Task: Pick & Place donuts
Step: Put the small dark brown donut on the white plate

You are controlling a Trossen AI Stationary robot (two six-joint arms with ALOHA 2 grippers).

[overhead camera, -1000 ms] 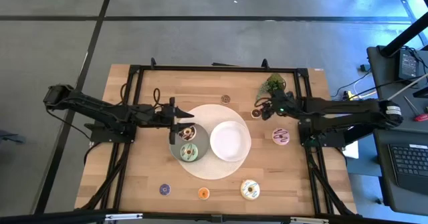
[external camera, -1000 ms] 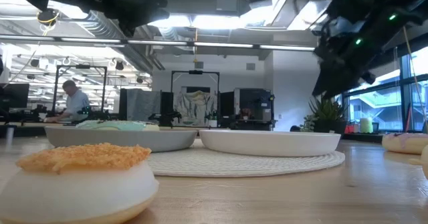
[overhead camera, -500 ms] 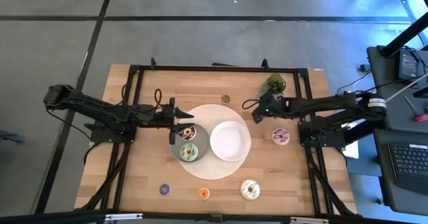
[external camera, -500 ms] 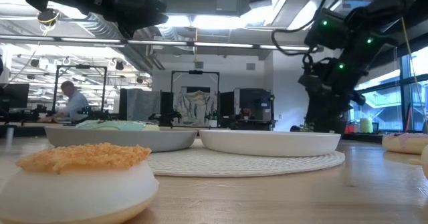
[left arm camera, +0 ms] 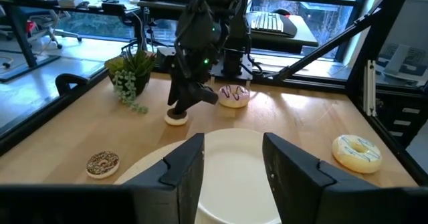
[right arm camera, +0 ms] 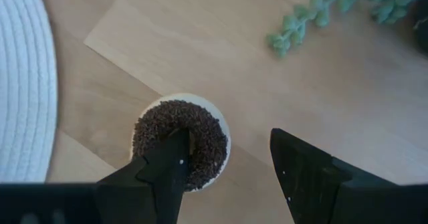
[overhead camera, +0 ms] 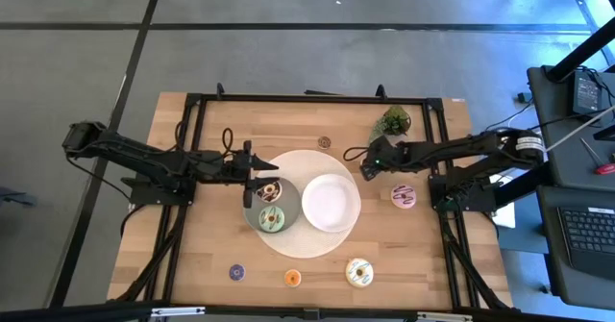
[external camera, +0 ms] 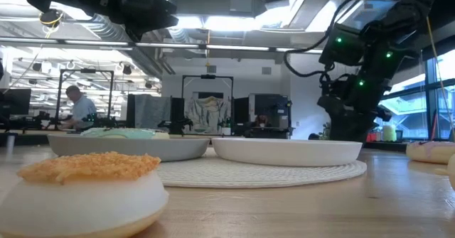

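Reaching over the table from the right, the right gripper [right arm camera: 224, 170] was held low above a mini brown donut [right arm camera: 179, 142] that lay on the bare wood between the white woven mat [right arm camera: 27, 83] and the small green plant [overhead camera: 393, 121]. Its fingers were spread fairly wide, with one fingertip [right arm camera: 175, 158] set over the donut's middle and the other out over the wood beside it; nothing was gripped. In the left wrist view the same gripper [left arm camera: 182, 109] was seen tipped down at the donut [left arm camera: 176, 118], with the pink-iced donut [left arm camera: 234, 95] lying just behind it.

The left gripper [overhead camera: 252, 172] was held at the left edge of the mat, beside the grey plate [overhead camera: 252, 220]. Its fingers [left arm camera: 184, 167] were parted and empty. On the grey plate two donuts were seen: the green one [overhead camera: 272, 218] and the chocolate one [overhead camera: 269, 189]. The white plate [overhead camera: 331, 203] sat on the mat to the right of it.

The other mini brown donut [overhead camera: 325, 142] lay on the wood near the far edge of the mat. Along the near side of the table were found the purple mini [overhead camera: 237, 272], the orange mini [overhead camera: 293, 278] and the cream donut [overhead camera: 359, 272], well apart from one another.
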